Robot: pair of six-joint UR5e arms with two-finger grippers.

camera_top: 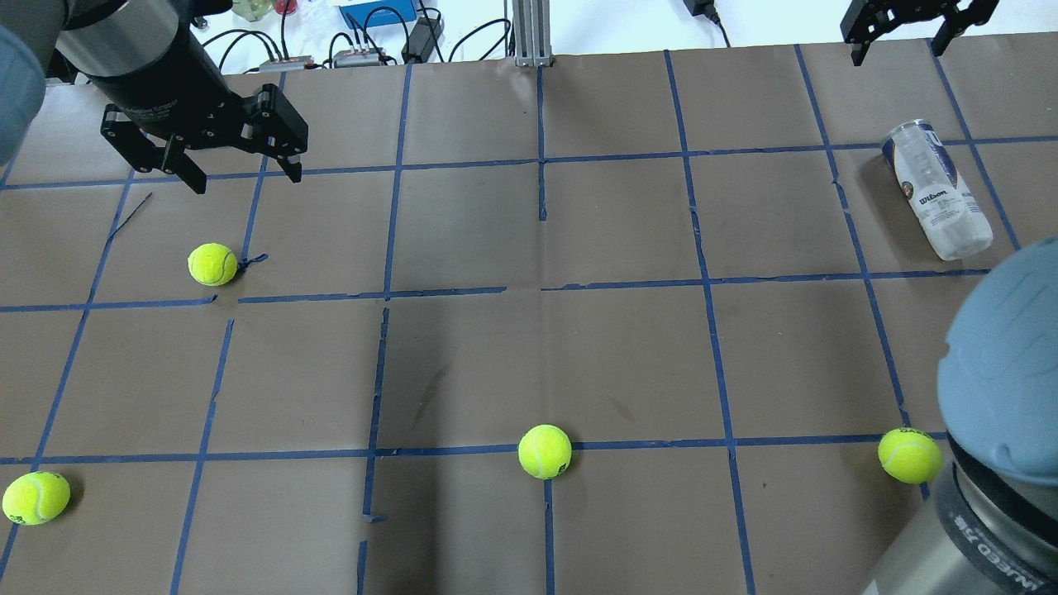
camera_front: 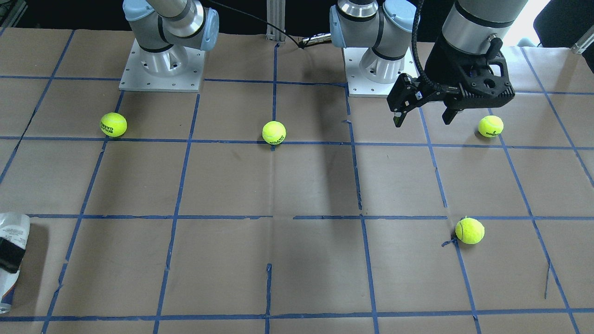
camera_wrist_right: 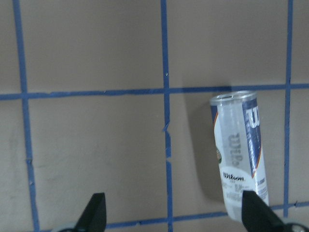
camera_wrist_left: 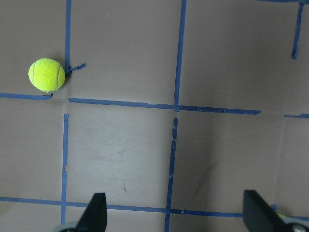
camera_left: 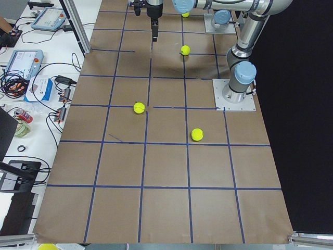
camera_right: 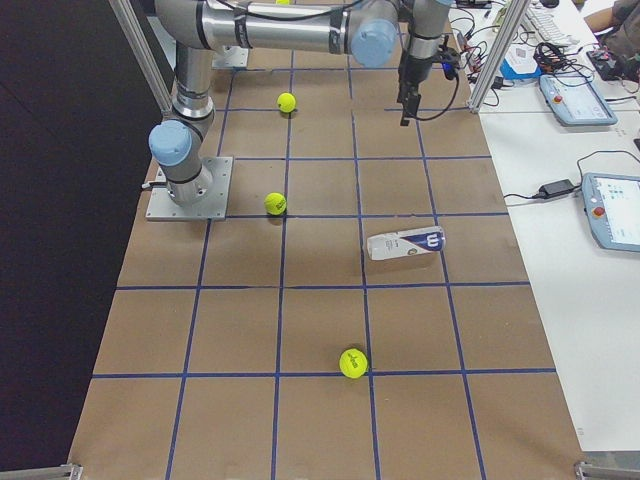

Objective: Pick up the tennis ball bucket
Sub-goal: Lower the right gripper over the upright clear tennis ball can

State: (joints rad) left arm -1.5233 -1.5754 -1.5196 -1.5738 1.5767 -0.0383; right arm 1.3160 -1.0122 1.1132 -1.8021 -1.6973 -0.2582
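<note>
The tennis ball bucket is a clear tube with a white and navy Wilson label. It lies on its side on the brown table at the far right. In the right wrist view the tube lies below and toward the right finger. It also shows in the exterior right view. In the front view it lies at the left edge, partly behind a dark shape. My right gripper is open and empty, well above the table. My left gripper is open and empty at the far left.
Several yellow-green tennis balls lie on the table: one below the left gripper, one at the near left, one at the near middle, one at the near right. Blue tape lines grid the table. Cables and devices lie beyond its far edge.
</note>
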